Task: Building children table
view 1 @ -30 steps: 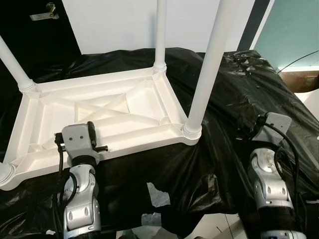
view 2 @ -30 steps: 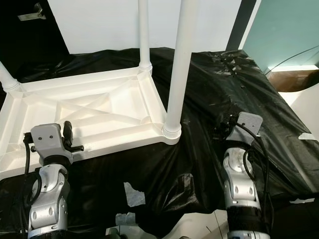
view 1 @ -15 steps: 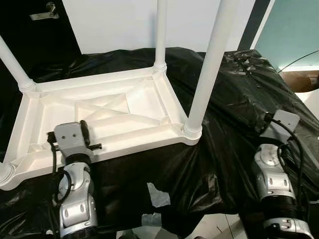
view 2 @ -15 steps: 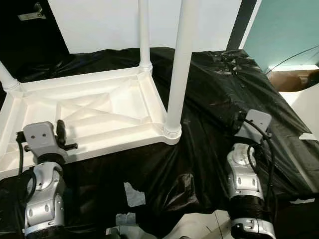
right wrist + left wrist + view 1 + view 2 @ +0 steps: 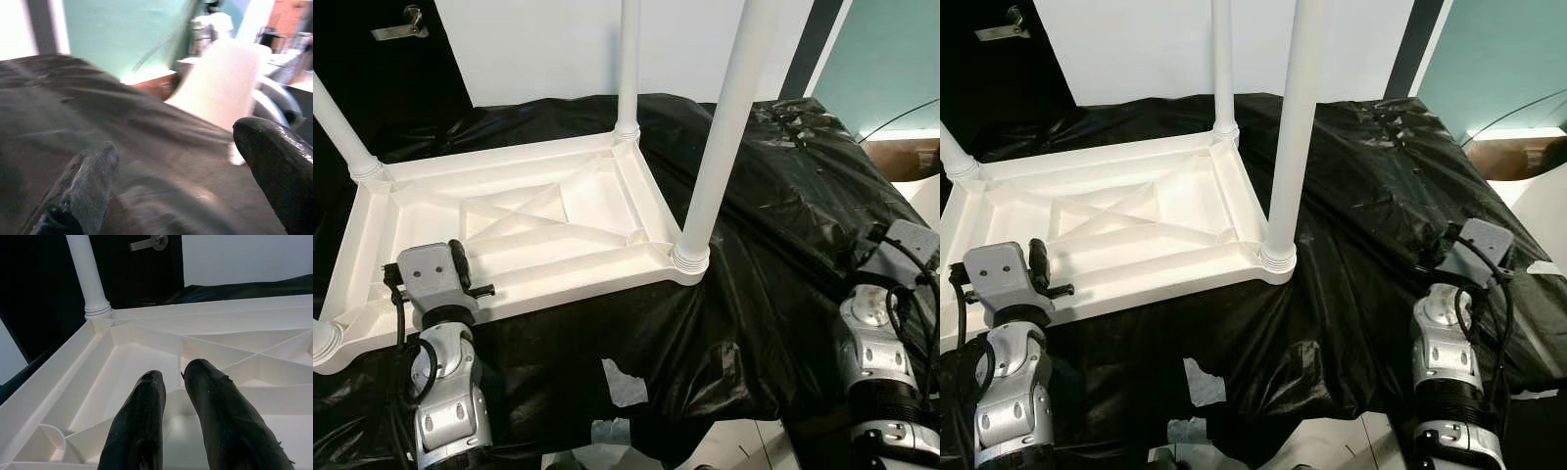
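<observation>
A white plastic children's table [image 5: 509,220] lies upside down on a black-covered surface. Its legs stand upward: the near right leg [image 5: 720,147], the far right leg [image 5: 628,69] and the far left leg [image 5: 337,122]. At the near left corner I see the foot of another leg [image 5: 323,338]. My left gripper [image 5: 176,374] hovers over the table's ribbed underside by its near edge. Its black fingers [image 5: 139,431] are shut with nothing between them. My right gripper [image 5: 181,147] is open over the black sheet, right of the table, holding nothing.
Black plastic sheeting [image 5: 783,196] covers the whole work surface and hangs over its front edge, where it is torn [image 5: 625,384]. A white wall and a dark door with a handle [image 5: 399,24] stand behind. A teal panel [image 5: 891,59] is at the far right.
Both arms have moved outward: the left wrist slid left toward the table's near left corner, and the right wrist moved right. The table has stayed put.
</observation>
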Robot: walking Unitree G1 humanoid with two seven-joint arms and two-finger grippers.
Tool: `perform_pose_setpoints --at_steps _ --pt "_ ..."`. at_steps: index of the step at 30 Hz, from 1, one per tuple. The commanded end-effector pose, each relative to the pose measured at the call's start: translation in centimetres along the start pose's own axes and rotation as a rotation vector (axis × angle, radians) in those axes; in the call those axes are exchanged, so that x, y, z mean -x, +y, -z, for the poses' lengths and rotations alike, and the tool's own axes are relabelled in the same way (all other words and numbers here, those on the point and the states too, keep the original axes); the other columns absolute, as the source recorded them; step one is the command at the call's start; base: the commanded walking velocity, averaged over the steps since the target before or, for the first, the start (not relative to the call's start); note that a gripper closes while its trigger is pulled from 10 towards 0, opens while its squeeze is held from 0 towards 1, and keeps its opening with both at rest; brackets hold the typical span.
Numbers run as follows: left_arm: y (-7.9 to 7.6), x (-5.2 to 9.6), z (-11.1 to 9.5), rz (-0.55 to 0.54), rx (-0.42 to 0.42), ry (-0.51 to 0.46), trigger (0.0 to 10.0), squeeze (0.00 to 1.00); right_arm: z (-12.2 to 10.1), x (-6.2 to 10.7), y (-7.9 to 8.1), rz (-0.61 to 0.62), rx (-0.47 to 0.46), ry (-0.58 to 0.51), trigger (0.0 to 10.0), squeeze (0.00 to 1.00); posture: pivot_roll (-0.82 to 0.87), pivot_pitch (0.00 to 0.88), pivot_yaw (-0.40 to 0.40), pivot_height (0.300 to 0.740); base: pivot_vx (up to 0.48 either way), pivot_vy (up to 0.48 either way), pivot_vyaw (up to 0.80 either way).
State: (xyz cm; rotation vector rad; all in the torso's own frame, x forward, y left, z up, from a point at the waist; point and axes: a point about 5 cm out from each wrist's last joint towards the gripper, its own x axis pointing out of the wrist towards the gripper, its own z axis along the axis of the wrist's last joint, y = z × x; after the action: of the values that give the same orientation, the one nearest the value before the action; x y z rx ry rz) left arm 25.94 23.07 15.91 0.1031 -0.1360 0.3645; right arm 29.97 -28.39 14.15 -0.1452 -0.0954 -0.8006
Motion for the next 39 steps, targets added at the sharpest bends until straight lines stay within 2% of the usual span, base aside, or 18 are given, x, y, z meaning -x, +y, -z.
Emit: perform_pose_setpoints --at_steps 1,6,11,14,39 --pt "0.9 0.0 0.1 -0.190 -0.001 0.000 10.0 0.00 0.4 -0.2 -0.6 0.044 0.002 0.012 10.0 0.00 0.10 0.062 -0.023 0.740 0.000 0.000 0.00" --pt "1.4 -0.4 -0.1 -0.229 0.013 -0.011 10.0 0.00 0.7 -0.7 -2.4 0.232 0.011 0.030 10.0 0.00 0.10 0.057 -0.022 0.740 0.000 0.000 0.00" --pt "1.4 -0.5 -0.2 -0.232 0.016 -0.013 10.0 0.00 0.7 -0.8 -2.5 0.261 0.013 0.033 10.0 0.00 0.10 0.057 -0.022 0.740 0.000 0.000 0.00" --pt "1.4 -0.5 -0.2 -0.232 0.021 -0.016 10.0 0.00 0.7 -0.9 -2.8 0.304 0.044 0.026 10.0 0.00 0.09 0.056 -0.022 0.740 0.000 0.000 0.00" --pt "1.2 -0.6 -0.2 -0.229 0.039 -0.015 10.0 0.00 0.5 -1.1 -2.9 0.351 0.070 -0.003 10.0 0.00 0.09 0.061 -0.022 0.740 0.000 0.000 0.00"
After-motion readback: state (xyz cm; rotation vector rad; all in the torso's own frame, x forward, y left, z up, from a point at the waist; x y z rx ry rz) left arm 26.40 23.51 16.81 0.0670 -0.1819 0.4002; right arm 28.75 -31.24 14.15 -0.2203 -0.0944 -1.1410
